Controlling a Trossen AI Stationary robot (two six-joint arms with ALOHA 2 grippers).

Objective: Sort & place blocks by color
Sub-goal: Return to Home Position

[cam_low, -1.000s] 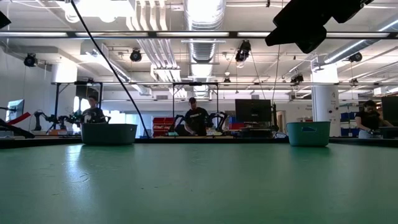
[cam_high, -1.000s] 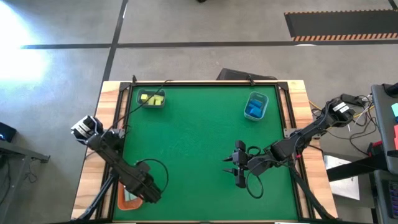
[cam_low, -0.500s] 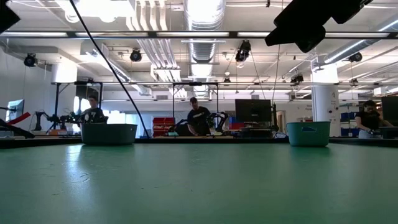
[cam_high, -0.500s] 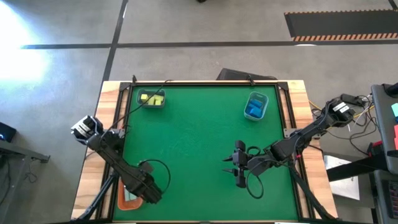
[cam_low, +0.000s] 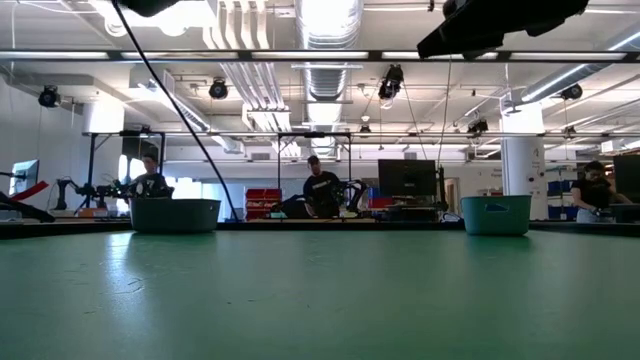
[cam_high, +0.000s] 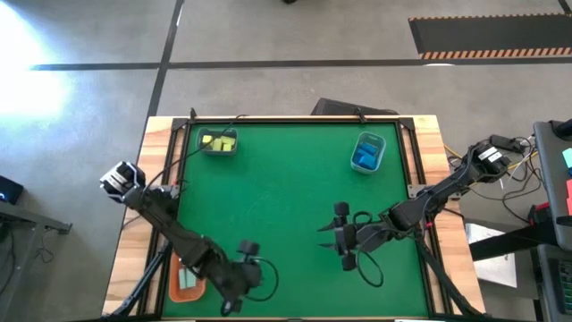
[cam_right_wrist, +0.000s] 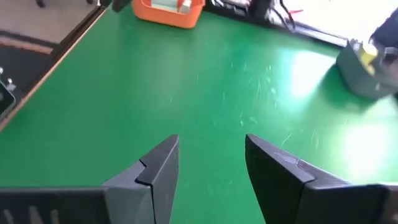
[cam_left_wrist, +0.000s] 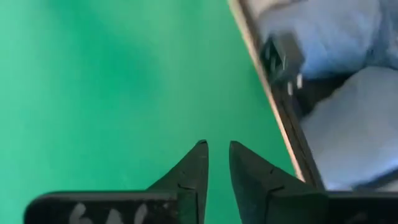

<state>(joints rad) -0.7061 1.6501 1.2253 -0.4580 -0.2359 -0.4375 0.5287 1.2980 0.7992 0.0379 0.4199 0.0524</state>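
Near-left corner: mint blocks in the orange tray. Far-left corner: yellow blocks in a dark tray. Just right of the orange tray, by the near edge: left gripper, fingers all but pressed together, pinching nothing. Right of centre, over bare mat: right gripper, part open, empty. Far-right: blue blocks in a pale blue tray. Nothing loose; by the look of it, all sorted.

Judged light, rigid, smooth-faced, hardly fragile. Best pinched across 2 flat opposite faces, mid-height and square, to avoid twisting out.

Mat: green, flat, faintly scuffed, wood-framed. Beyond: open workshop, ceiling ducts, other rigs, people at benches.
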